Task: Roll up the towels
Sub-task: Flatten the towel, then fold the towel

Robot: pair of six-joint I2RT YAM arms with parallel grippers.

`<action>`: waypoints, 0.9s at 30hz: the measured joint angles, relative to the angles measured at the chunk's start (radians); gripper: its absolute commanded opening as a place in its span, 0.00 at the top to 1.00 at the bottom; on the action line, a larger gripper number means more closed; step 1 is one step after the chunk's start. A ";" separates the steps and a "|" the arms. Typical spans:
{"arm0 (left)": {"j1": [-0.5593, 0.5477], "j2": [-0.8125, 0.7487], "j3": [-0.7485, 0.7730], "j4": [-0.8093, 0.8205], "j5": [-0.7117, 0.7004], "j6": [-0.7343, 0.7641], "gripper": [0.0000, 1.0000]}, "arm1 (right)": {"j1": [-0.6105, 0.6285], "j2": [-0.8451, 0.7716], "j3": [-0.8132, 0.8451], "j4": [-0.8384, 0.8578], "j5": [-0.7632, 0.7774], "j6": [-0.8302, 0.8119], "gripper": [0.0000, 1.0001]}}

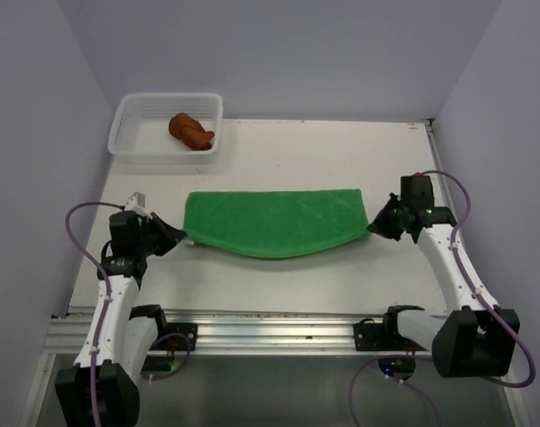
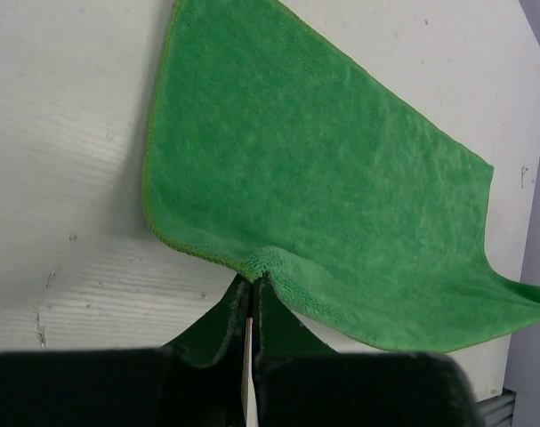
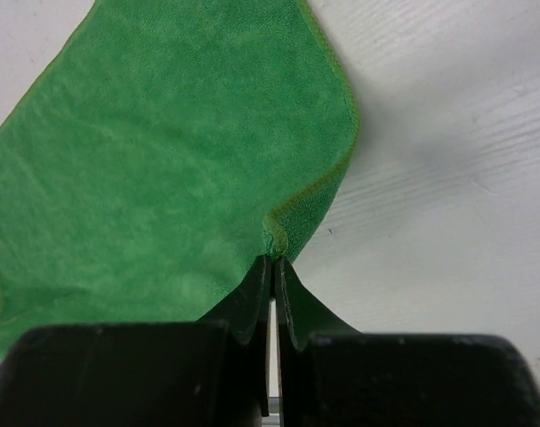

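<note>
Left claw (image 2: 253, 283): clenched on the near left corner of the green towel (image 1: 274, 222). The terry puckers where it runs in between the shut fingers.
Basket (image 1: 127, 111): white mesh, at the far left corner of the table, well apart from both arms.
Rust-brown towel (image 1: 190, 131): lies inside the basket as a tight bundle. It is judged already rolled.
Green towel: spread across the middle of the table with its long side running left to right. The far edge is straight and the near edge bows toward the arms at its middle.
Right claw (image 3: 275, 260): clenched on the near right corner of the green towel, with the hem bunched at the fingertips.
Step in hand: judged to be the first turn of the near edge toward the far side, with both corners gripped.
Method: carry both corners at one height and one pace. Draw them slightly apart first, so the bowed middle comes level with the corners. Stay low over the cloth so the turn lands tight.
Risk: the slack middle may lag and leave a cone rather than an even roll. A pinch this thin may slip off the hem.
Surface: white table (image 1: 341, 151), faintly grained, with a few dark specks.
Room: plain pale walls (image 1: 278, 53) at left, far and right. A metal rail (image 1: 270, 331) at the near edge carries the arm bases.
</note>
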 measured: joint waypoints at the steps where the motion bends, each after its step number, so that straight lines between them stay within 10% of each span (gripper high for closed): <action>1: 0.000 -0.013 -0.013 -0.007 0.002 -0.002 0.98 | 0.000 -0.018 -0.016 -0.002 0.002 -0.002 1.00; 27: -0.016 0.232 0.008 -0.003 -0.047 -0.034 0.98 | -0.002 0.070 -0.083 0.032 0.108 -0.022 1.00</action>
